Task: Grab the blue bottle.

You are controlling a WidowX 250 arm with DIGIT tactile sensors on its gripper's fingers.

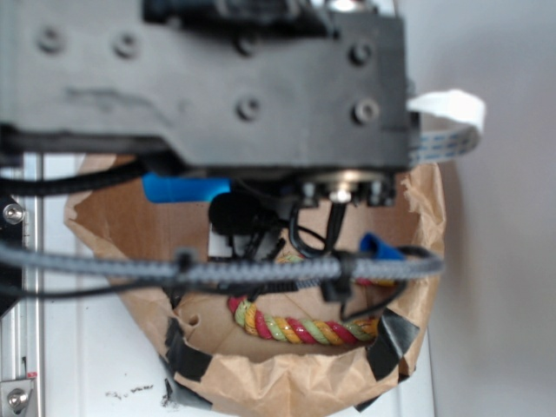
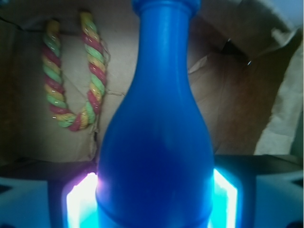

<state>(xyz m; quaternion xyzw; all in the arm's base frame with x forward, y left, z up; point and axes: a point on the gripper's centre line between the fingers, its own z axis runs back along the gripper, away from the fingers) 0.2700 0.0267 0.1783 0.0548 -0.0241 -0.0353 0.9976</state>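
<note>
Gripper clamped on the blue bottle: in the wrist view its two pale, glowing fingers press against either side of the bottle's wide lower body, neck pointing away from the camera toward the far wall of the brown paper-lined box. Twisted red-yellow-green rope lies in a U-shaped loop on the box floor, left of the bottle and apart from it. Exterior view: the black arm housing and cables block most of the box; only blue slivers of the bottle show beneath, rope along the near wall.
</note>
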